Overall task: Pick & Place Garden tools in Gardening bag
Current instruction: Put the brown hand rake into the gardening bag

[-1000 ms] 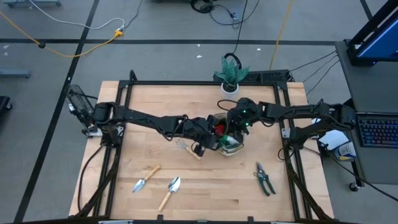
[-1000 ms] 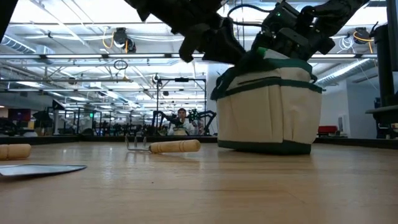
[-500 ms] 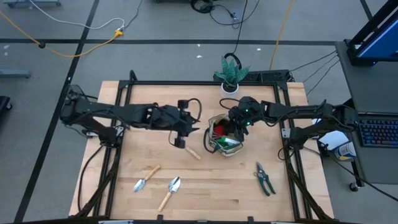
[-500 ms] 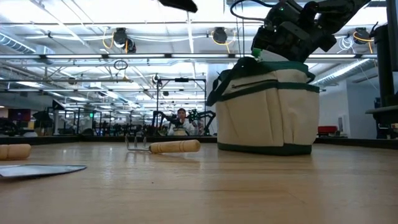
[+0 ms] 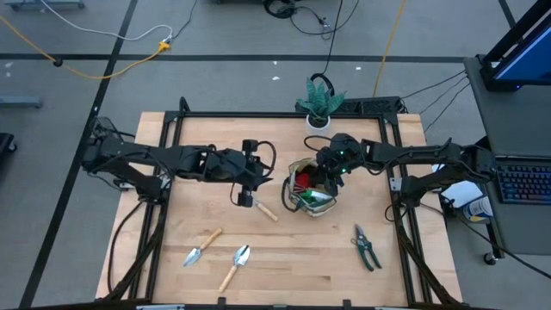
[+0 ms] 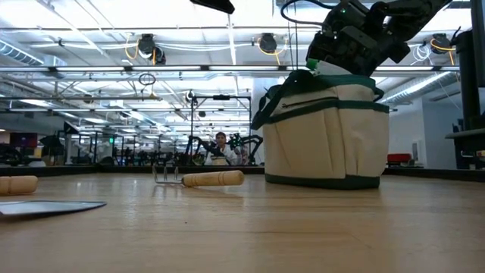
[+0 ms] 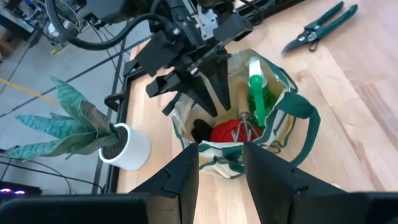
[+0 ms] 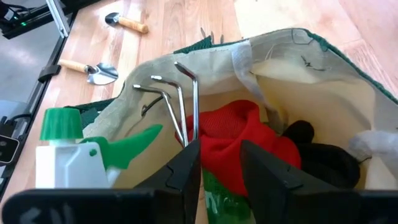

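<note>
Gardening bag [image 5: 312, 196], tan canvas with dark green trim, sits mid-table holding red-and-black piece [image 8: 239, 146] | my left gripper [image 5: 245, 199] has pulled back from it, fingers spread, empty, above wooden-handled hand rake [image 5: 261, 207] | my right gripper [image 8: 219, 163] hovers inside bag, fingers parted, empty | rake looks next.

The gardening bag [image 5: 312, 191], tan canvas with dark green trim, stands upright and open just right of centre in the high view. Inside it show a red-and-black piece [image 8: 239, 143], a green-and-white spray bottle [image 7: 256, 87] standing upright, and a bent-pronged metal tool [image 8: 177, 102]. Left of the bag, near it, a wooden-handled hand rake [image 5: 263, 209] lies flat. Two wooden-handled trowels [image 5: 201, 246] [image 5: 236, 264] lie side by side, slanted, in the lower left. Dark pruning shears [image 5: 366, 247] lie flat, lower right of the bag.
</note>
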